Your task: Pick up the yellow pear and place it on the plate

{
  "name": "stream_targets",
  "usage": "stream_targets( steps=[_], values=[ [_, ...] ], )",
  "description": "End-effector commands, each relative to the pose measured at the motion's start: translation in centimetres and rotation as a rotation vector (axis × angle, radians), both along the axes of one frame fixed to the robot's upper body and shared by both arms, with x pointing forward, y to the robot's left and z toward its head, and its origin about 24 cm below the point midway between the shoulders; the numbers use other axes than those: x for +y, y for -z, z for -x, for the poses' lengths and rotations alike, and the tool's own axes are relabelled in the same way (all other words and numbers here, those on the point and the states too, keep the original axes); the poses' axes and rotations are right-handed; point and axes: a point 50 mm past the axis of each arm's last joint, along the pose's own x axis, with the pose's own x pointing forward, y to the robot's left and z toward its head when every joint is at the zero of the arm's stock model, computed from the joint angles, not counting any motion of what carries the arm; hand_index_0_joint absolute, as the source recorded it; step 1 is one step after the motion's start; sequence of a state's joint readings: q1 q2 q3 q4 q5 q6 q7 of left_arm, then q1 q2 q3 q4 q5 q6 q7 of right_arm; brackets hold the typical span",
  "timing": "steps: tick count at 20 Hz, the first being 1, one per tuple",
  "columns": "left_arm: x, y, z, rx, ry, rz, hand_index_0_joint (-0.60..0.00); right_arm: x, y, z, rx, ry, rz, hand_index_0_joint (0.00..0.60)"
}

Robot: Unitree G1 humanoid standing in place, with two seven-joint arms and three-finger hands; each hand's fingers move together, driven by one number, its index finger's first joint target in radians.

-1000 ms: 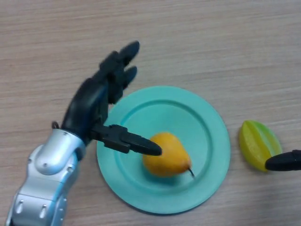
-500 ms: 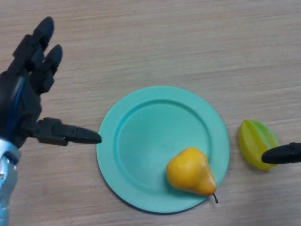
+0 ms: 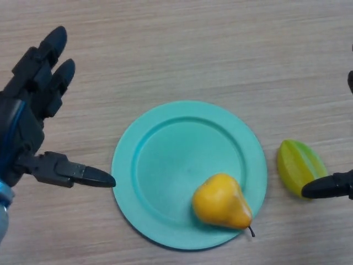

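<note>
pear (image 3: 222, 201) sat near plate (image 3: 165, 138) front rim | left hand (image 3: 30, 118) spread, empty, beside plate | right hand (image 3: 328, 187) fingers: couldn't tell | risk: round pear might roll off

Bare table (image 3: 182, 49) lies beyond the left hand (image 3: 27, 118) fingers; its thumb tip nearly meets the plate (image 3: 165, 138) rim.

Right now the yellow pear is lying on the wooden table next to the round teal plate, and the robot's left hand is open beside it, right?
Not quite. The head view shows the yellow pear lying on the round teal plate, near its lower right rim, not on the wooden table. The left hand is open beside the plate, as you said.
</note>
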State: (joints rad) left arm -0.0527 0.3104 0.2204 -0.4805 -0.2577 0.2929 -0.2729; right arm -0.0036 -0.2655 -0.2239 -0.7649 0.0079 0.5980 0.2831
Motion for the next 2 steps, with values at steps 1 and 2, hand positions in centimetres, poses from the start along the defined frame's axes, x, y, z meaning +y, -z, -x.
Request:
stream_targets(
  steps=[1, 2],
  values=[
    [2.28, -3.83, 1.19, -0.248, -0.114, -0.076, 0.0, -0.32, -2.46, 0.92, -0.179, -0.011, 0.035, 0.0],
    [2.45, -3.8, 1.22, -0.252, -0.125, -0.085, 0.0, -0.26, -2.43, 0.92, -0.185, -0.009, 0.036, 0.0]
  ],
)
